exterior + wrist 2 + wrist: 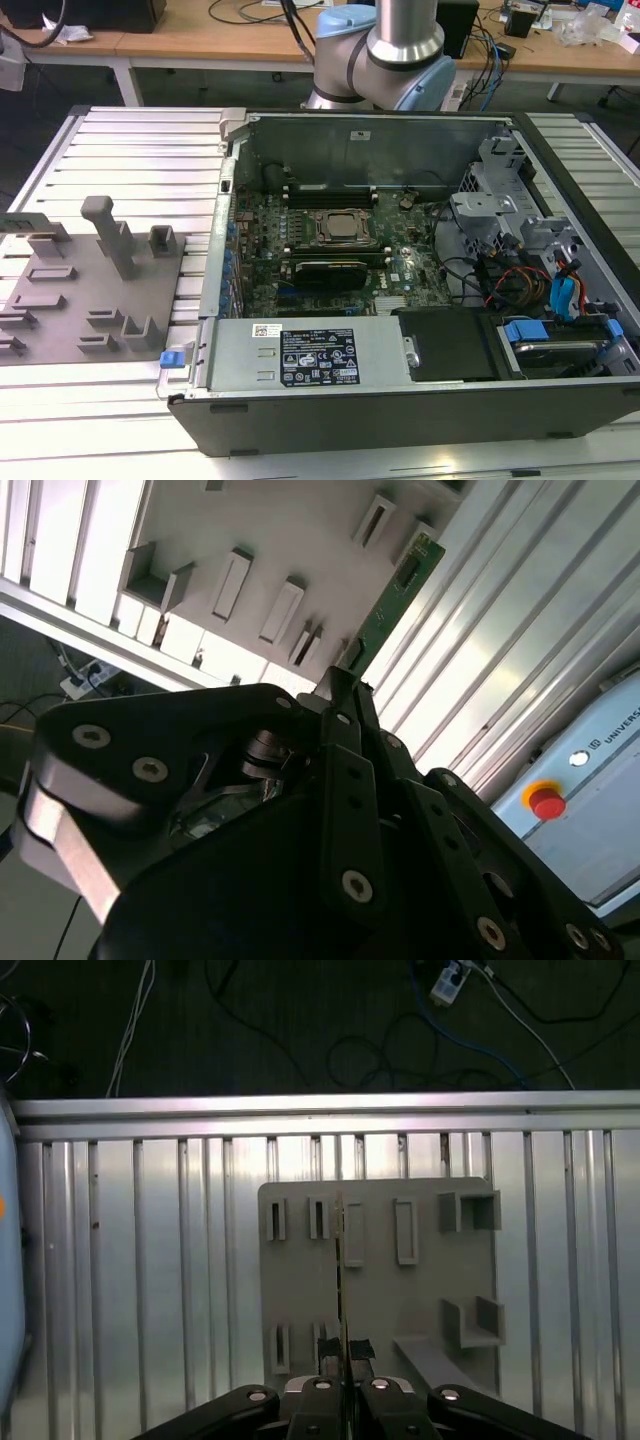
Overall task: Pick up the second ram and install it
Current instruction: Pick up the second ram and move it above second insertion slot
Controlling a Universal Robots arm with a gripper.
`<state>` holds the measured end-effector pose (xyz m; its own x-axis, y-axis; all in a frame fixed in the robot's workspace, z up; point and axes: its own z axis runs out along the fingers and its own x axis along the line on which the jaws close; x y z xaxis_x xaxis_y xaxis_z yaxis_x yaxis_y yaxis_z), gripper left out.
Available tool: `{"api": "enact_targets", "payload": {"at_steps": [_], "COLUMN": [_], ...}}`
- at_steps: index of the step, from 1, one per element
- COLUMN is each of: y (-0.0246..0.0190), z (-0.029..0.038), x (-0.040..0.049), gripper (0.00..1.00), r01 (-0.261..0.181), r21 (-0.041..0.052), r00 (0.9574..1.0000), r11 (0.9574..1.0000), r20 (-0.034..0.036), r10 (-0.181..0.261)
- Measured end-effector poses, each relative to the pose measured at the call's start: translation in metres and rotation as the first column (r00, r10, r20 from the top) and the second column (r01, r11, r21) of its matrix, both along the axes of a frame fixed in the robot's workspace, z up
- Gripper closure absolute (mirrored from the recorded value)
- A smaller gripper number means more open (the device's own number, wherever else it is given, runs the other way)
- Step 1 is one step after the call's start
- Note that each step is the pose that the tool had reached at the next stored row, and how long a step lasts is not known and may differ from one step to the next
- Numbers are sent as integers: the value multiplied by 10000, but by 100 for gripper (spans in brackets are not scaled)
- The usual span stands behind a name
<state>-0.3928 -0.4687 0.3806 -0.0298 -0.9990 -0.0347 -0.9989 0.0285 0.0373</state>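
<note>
My gripper (pixel 343 1352) is clenched on the ram (pixel 340 1260), its black metal fingers (pixel 340 770) pinching one end. The ram is a thin, flat green board, seen edge-on in the first wrist view. It is held over the plate (pixel 300 1280), with its free end near the plate's edge. I cannot tell whether it touches the plate. The plate is matte grey with rectangular slots and raised blocks, and it lies on a ribbed aluminium table (pixel 150 1260). In the exterior view, an open black case (pixel 400 410) sits to the plate's right.
</note>
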Motion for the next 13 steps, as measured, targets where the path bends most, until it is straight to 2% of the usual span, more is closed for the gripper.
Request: {"api": "enact_targets", "payload": {"at_steps": [5, 6, 7, 9, 11, 13], "y": [27, 63, 150, 216, 336, 400], "z": [85, 101, 113, 120, 135, 148], "x": [1, 1, 2, 3, 4, 9], "gripper": [87, 87, 87, 87, 87, 87], "r01": [-1, 0, -1, 0, 0, -1], "r21": [1, 0, 0, 0, -1, 0], "r00": [10000, 10000, 10000, 10000, 10000, 10000], "r11": [10000, 10000, 10000, 10000, 10000, 10000], "r20": [1, 0, -1, 0, -1, -2], "r10": [1, 0, 1, 0, 0, 1]}}
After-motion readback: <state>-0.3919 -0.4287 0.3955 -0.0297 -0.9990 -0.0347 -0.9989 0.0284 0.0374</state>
